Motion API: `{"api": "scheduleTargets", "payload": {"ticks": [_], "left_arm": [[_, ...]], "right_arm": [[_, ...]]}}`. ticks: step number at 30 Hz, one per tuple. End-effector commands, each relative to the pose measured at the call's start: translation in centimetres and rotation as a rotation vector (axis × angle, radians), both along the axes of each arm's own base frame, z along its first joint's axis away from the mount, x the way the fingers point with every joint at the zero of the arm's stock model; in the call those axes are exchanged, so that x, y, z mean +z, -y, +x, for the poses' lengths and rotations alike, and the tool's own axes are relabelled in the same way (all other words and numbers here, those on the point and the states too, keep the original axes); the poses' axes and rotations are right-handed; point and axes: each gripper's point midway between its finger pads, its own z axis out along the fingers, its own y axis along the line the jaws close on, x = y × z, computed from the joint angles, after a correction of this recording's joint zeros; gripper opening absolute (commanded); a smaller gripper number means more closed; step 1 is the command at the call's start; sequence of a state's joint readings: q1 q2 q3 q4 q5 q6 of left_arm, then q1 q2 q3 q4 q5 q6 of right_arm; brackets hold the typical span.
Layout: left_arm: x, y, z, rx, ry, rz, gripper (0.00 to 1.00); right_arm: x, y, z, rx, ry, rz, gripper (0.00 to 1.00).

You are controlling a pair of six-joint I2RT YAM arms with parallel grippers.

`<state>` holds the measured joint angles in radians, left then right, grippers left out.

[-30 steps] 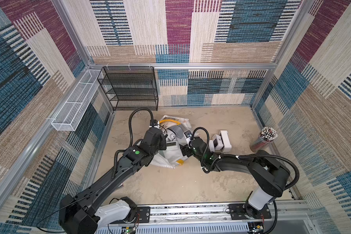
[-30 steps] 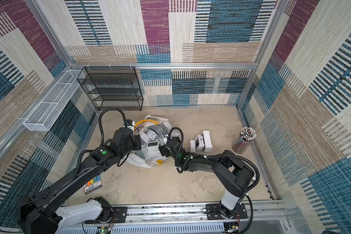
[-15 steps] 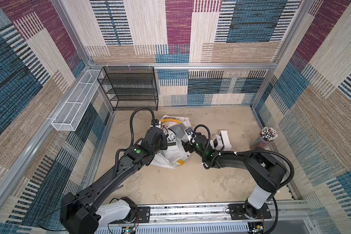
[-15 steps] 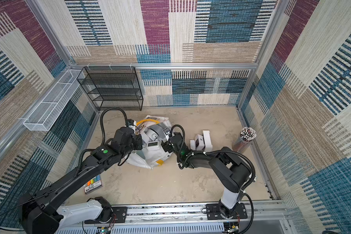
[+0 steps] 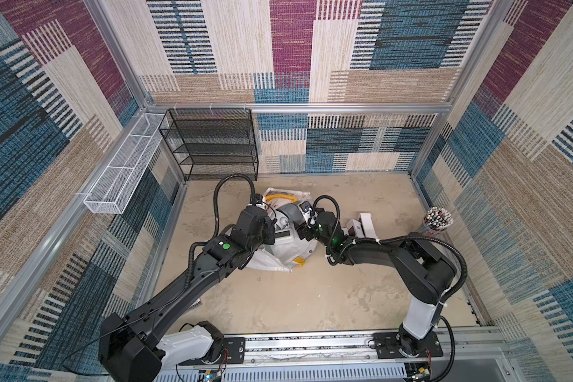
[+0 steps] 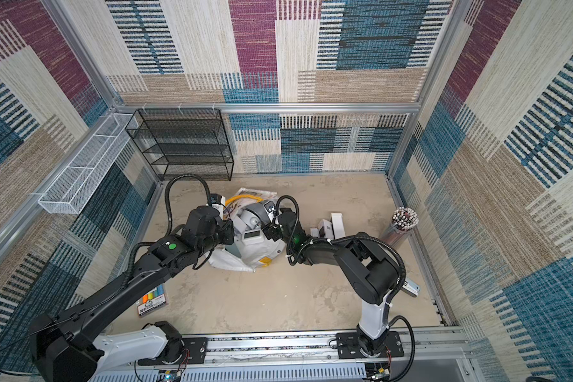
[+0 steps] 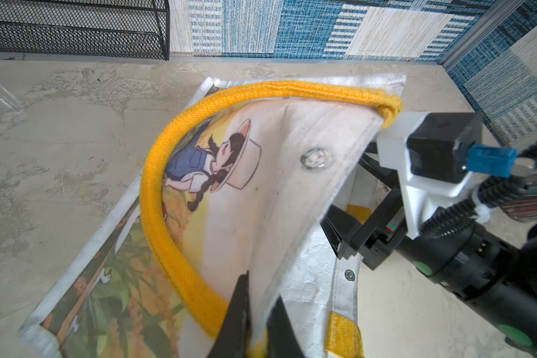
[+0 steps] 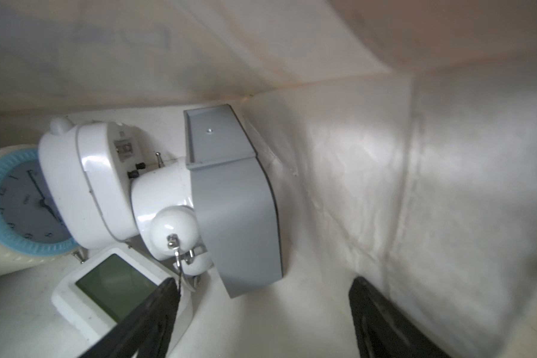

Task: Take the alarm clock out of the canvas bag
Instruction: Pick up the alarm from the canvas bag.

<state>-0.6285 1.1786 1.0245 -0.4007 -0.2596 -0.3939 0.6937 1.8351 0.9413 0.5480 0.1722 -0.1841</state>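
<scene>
The white canvas bag (image 5: 280, 259) with a yellow handle (image 7: 174, 148) lies on its side on the floor, in both top views. My left gripper (image 7: 261, 288) is shut on the bag's upper rim and holds the mouth up. My right gripper (image 8: 264, 282) is open inside the bag with nothing between its fingers. A white twin-bell alarm clock (image 8: 106, 186) lies just ahead of it. One fingertip (image 8: 168, 288) hangs over a white digital clock (image 8: 112, 285), beside the alarm clock's wire handle. A grey clock (image 8: 236, 217) and a blue-rimmed clock (image 8: 16, 204) lie next to it.
A black wire shelf (image 5: 212, 145) stands at the back left, with a white wire basket (image 5: 123, 178) on the left wall. White boxes (image 5: 361, 225) and a cup of pencils (image 5: 437, 218) sit to the right of the bag. A marker pack (image 6: 151, 299) lies under the left arm.
My right gripper has pushed farther into the bag's mouth, toward the clocks. The left gripper has kept its hold on the rim.
</scene>
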Motion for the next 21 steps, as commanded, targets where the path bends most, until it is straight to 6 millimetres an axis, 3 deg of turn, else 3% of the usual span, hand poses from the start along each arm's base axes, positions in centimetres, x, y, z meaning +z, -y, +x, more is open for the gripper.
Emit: {"api": "scheduleTargets", "payload": {"ticks": [1, 8, 21], "left_arm": [[1.7, 0.8, 0.6, -0.018, 0.052, -0.039, 0.0], [2.1, 1.1, 1.0, -0.009, 0.046, -0.057, 0.0], [2.9, 1.8, 1.0, -0.043, 0.056, -0.074, 0.0]], "right_arm": [[0.7, -0.7, 0.3, 0.022, 0.021, 0.023, 0.88], [0.3, -0.4, -0.1, 0.021, 0.018, 0.024, 0.87], [-0.3, -1.3, 1.4, 0.044, 0.071, -0.058, 0.87]]}}
